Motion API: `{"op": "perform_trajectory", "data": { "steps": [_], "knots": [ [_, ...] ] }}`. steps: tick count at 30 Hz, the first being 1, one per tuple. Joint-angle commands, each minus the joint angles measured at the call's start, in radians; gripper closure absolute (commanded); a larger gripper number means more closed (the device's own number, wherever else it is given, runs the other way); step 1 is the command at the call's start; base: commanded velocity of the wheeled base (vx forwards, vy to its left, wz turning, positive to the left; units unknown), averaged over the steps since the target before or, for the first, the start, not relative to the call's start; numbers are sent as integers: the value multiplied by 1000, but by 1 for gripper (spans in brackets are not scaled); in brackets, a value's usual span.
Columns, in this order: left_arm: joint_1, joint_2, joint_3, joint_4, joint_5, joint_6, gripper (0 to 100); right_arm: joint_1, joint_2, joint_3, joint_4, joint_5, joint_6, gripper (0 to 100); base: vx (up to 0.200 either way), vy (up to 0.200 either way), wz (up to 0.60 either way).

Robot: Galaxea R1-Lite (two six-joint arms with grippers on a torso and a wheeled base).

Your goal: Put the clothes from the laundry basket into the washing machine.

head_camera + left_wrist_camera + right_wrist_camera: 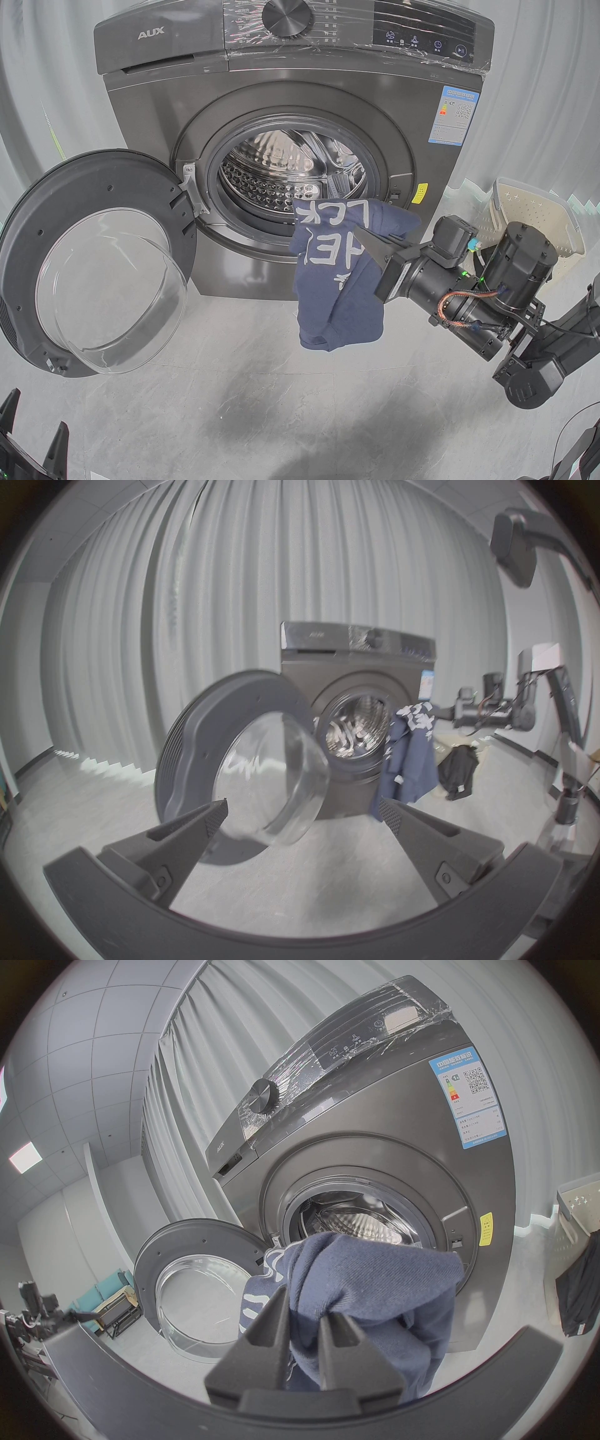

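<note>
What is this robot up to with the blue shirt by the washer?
The robot is loading laundry. Its right hand is clamped on a navy shirt with white print, holding it up at the mouth of the washing machine. The shirt hangs in front of the drum, not yet inside. The door is swung wide open. The laundry basket sits beside the machine with a dark garment draped on it. The left hand is low, open and empty.
</note>
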Motion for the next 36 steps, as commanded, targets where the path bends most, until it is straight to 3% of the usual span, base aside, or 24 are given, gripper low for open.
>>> {"op": "perform_trajectory", "data": {
  "steps": [1,2,3,5,9,10,11,13,18,21,24,28,33,36],
  "knots": [
    [21,375,-215,4,-261,-3,0,5,84,-127,-1,1,1,100,0,0,0],
    [21,375,-215,4,-261,-3,0,5,84,-127,-1,1,1,100,0,0,0],
    [-5,543,-180,-53,-311,40,0,7,105,-167,-1,0,1,100,0,0,0],
    [-27,648,-161,-140,-339,46,0,7,116,-183,-3,0,1,100,0,0,0],
    [-123,865,-118,-344,-357,29,0,8,128,-221,-1,1,1,100,0,0,0],
    [-182,964,-94,-447,-357,5,0,8,139,-235,-1,1,1,100,0,0,0],
    [-182,964,-94,-447,-357,5,0,8,139,-235,-1,1,1,100,0,0,0],
    [-268,1141,-72,-614,-353,-27,0,8,145,-256,0,3,0,100,0,0,0],
    [-346,1434,-74,-878,-348,-34,0,10,142,-266,2,3,0,100,0,0,0],
    [-377,1564,-80,-981,-350,-35,0,10,140,-266,2,3,0,100,0,0,0],
    [-400,1664,-98,-1050,-350,-46,0,10,139,-266,2,3,0,100,0,0,0],
    [-435,1764,-137,-1142,-347,-96,0,10,140,-267,2,3,0,100,0,0,0],
    [-467,1845,-192,-1176,-345,-136,0,10,142,-270,5,3,0,100,0,0,0],
    [-502,1914,-258,-1188,-344,-175,0,13,148,-278,6,1,0,100,0,0,0]
  ]
}}
